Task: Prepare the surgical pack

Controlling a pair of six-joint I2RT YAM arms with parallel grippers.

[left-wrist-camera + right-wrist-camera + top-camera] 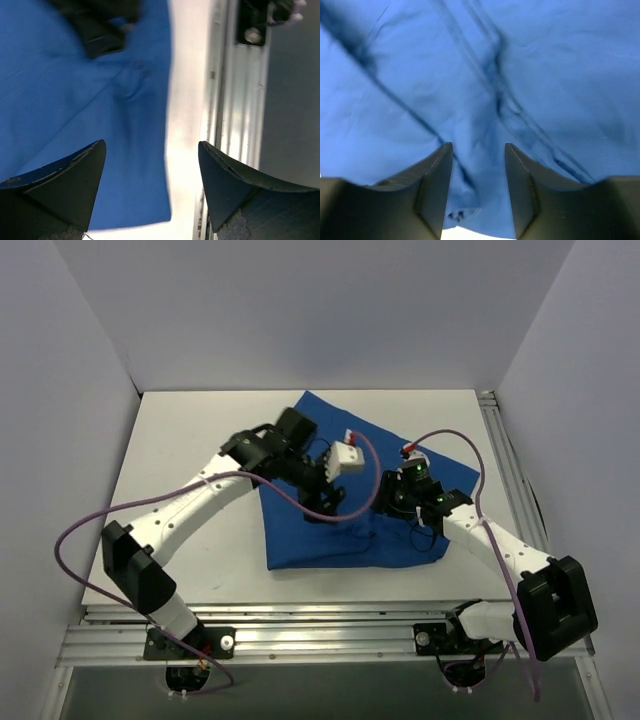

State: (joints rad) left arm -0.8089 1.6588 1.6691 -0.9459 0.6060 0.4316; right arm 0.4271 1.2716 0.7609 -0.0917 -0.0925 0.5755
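I see the large royal-blue cloth sheet lying folded and creased on the white table. My left gripper hangs over the sheet's middle, jaws spread wide, holding nothing. My right gripper hovers over the sheet's right part, jaws moderately apart, clamping nothing.
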